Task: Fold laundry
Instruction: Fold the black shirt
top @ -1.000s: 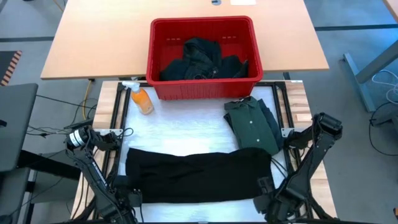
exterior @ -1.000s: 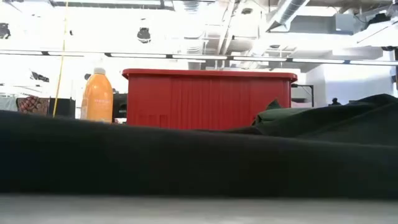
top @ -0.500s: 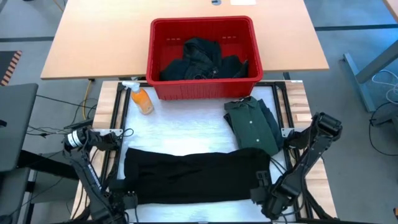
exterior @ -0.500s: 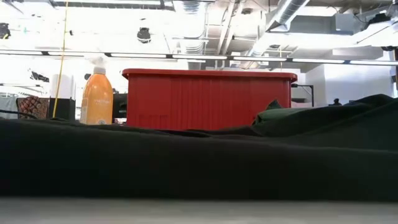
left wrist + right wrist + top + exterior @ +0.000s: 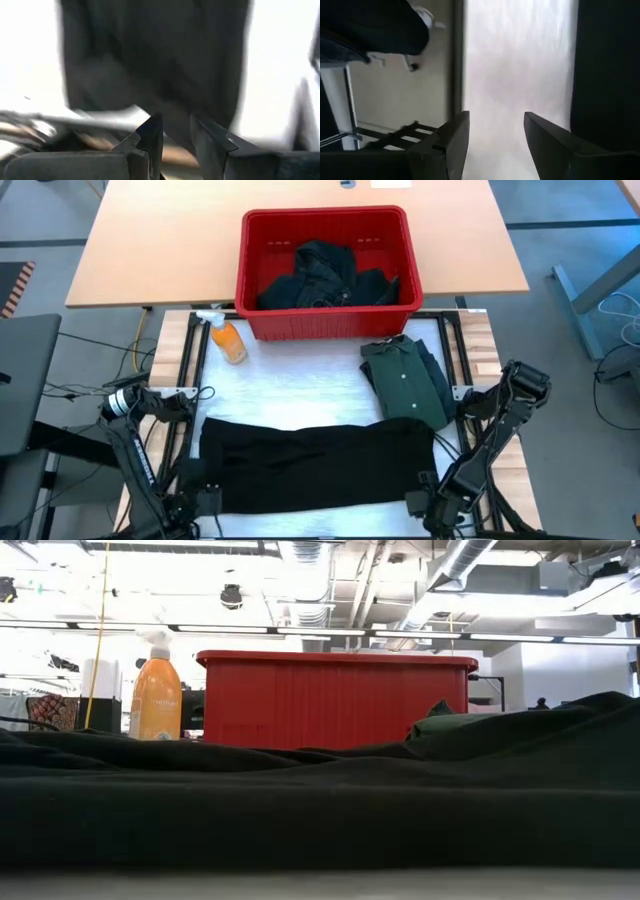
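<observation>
High view shows one long black cloth (image 5: 318, 465) lying flat across the near part of the white table cover (image 5: 300, 395). At about two o'clock from it sits one folded dark green shirt with a collar (image 5: 404, 381). More dark clothes (image 5: 322, 275) are piled in the one red plastic basket (image 5: 250, 270) at twelve o'clock, which rests where the white cover meets a light wooden desk (image 5: 150, 250). One orange bottle with a white spray top (image 5: 227, 338) lies at about ten o'clock; its label is too small to read.

The left gripper (image 5: 207, 501) sits at the cloth's near left corner, its fingers a small way apart with nothing between them. The right gripper (image 5: 418, 502) sits at the near right corner, fingers spread wide and bare.

Grey floor lies around the tables. The low view shows white ceiling pipes and lights behind.
</observation>
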You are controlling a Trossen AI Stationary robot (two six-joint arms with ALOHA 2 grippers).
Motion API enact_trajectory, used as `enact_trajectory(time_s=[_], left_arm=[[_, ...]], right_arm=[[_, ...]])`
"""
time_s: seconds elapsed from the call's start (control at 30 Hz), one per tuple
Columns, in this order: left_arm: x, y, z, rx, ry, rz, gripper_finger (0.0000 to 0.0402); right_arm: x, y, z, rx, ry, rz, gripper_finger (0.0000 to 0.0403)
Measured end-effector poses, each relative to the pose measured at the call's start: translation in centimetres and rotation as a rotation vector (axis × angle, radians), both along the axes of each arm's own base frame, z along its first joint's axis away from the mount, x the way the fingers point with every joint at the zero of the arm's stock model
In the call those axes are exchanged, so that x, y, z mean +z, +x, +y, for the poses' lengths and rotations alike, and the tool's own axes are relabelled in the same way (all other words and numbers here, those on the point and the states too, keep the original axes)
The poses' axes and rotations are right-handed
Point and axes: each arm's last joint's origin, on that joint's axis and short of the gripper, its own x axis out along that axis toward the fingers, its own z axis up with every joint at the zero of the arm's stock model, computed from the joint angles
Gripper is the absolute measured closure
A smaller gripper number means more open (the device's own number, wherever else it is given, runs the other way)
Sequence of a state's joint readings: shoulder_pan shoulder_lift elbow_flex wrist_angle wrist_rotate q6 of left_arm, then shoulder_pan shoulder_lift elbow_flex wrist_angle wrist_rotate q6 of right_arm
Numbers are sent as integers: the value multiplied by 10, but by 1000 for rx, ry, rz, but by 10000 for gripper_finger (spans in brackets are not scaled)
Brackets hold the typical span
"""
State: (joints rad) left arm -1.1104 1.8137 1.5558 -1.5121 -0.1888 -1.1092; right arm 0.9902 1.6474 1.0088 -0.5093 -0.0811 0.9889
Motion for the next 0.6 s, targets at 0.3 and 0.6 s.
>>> enact_trajectory(time_s=[0.3,0.6], left_arm=[[-11,70,66,18,102,-340,315],[-79,130,146,-50,2,-340,311]], right_arm=[[61,29,-16,40,-107,-214,189],[28,19,-52,-50,-229,-265,213]])
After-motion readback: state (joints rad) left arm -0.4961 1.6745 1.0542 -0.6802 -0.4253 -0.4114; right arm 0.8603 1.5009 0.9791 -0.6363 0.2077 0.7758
